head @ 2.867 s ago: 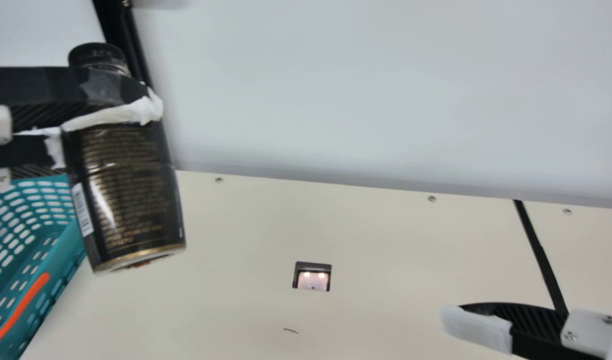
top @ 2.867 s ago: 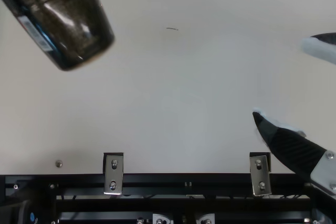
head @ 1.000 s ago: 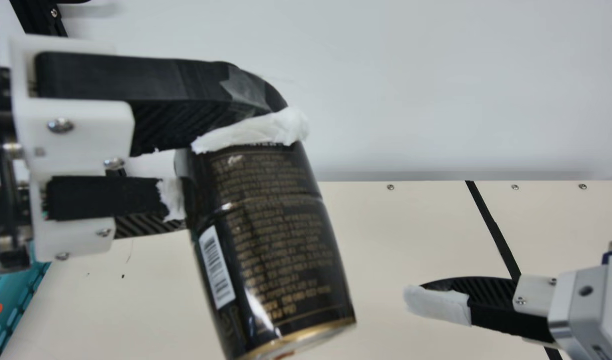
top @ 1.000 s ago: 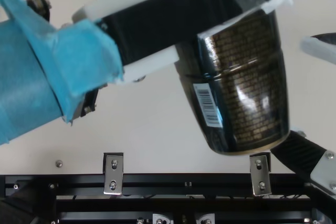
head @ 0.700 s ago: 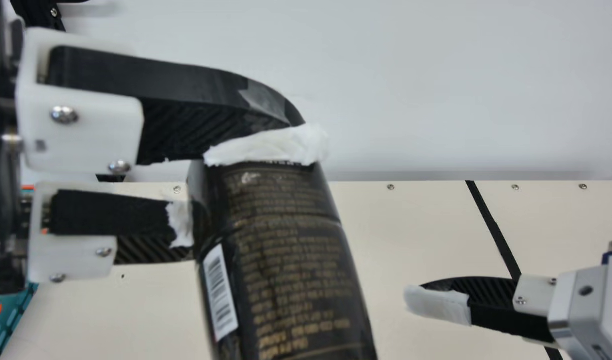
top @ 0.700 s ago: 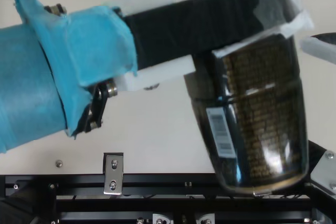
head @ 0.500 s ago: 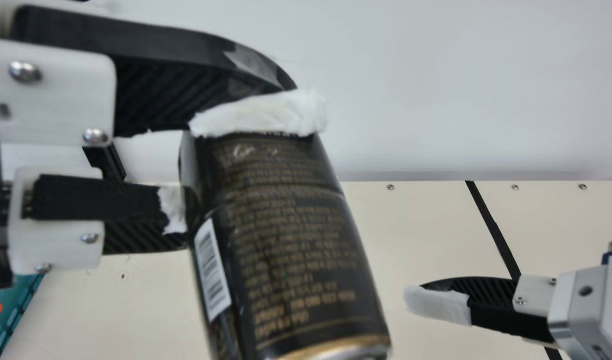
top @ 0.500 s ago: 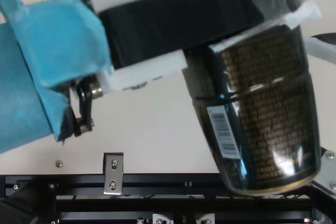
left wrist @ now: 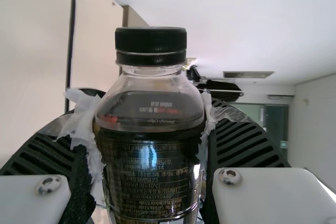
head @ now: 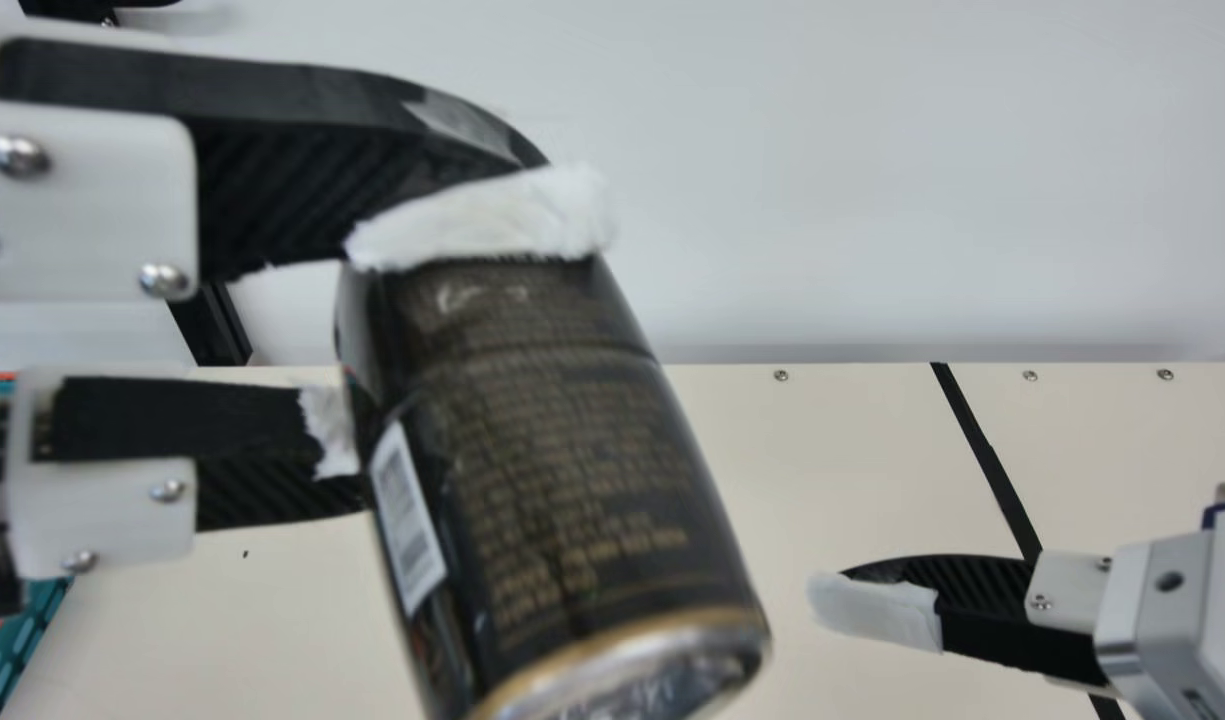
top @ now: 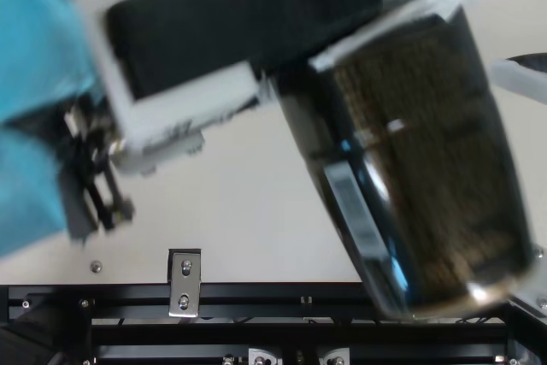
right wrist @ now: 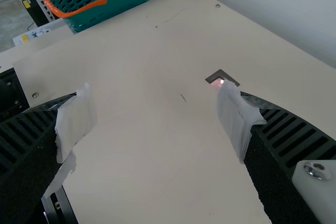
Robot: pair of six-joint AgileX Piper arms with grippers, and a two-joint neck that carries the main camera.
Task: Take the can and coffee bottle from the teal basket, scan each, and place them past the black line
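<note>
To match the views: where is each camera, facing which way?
Main: on neck, over table to black line; left gripper, right gripper.
Top: above table, steeply down; left gripper.
Left wrist: on that wrist, at coffee bottle; own fingers.
Right wrist: on that wrist, toward teal basket; own fingers.
Main and top share the bottle.

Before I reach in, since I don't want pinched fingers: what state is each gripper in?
Left gripper: closed on the coffee bottle, holding it tilted.
Right gripper: open, holding nothing.
</note>
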